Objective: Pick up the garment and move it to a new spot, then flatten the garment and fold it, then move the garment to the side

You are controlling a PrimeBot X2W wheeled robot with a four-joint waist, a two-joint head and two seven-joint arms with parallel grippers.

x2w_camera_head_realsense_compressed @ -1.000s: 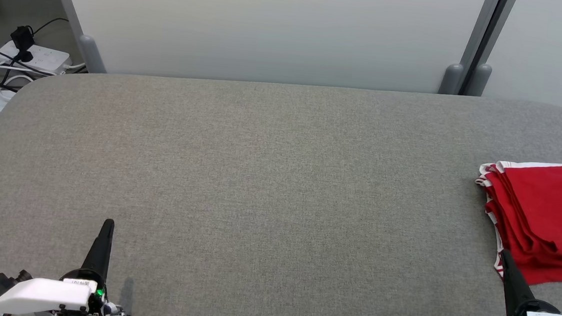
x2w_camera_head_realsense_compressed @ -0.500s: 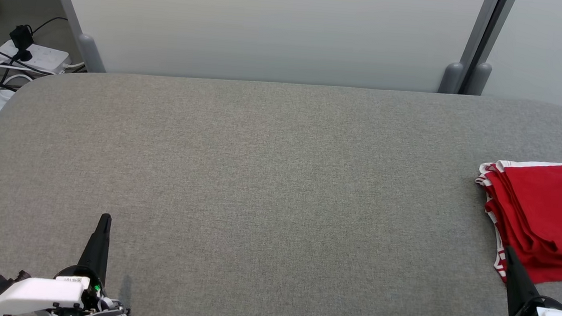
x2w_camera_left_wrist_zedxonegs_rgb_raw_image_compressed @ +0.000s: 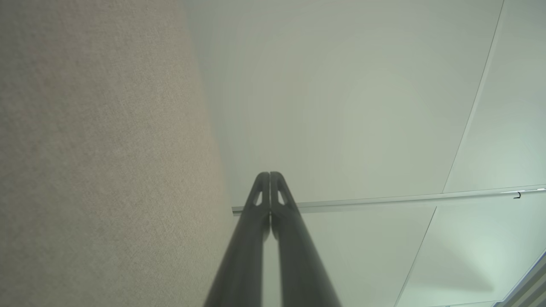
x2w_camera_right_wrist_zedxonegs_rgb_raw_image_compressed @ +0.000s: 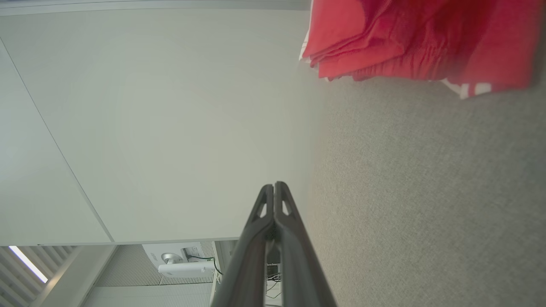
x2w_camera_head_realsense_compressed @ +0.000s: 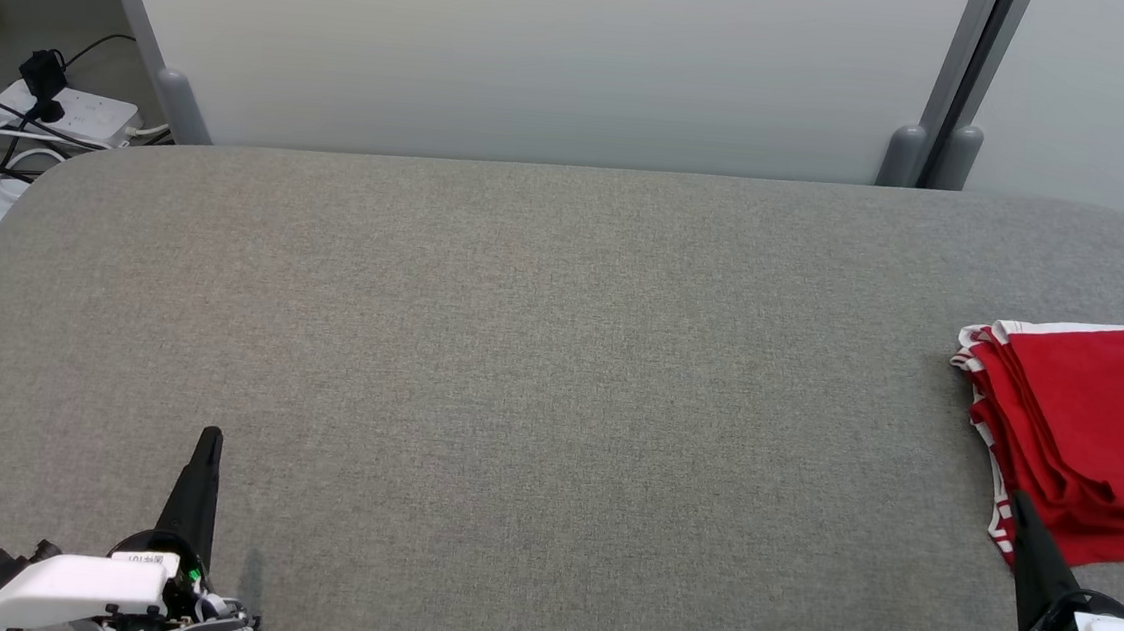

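I log one folded red white-trimmed garment [x2w_camera_head_realsense_compressed: 1084, 437] at right edge of grey cloth-covered table [x2w_camera_head_realsense_compressed: 559, 355]. Left gripper [x2w_camera_head_realsense_compressed: 209, 440], right gripper [x2w_camera_head_realsense_compressed: 1018, 508]: jaws pressed together, empty.

No legible text, labels or numbers
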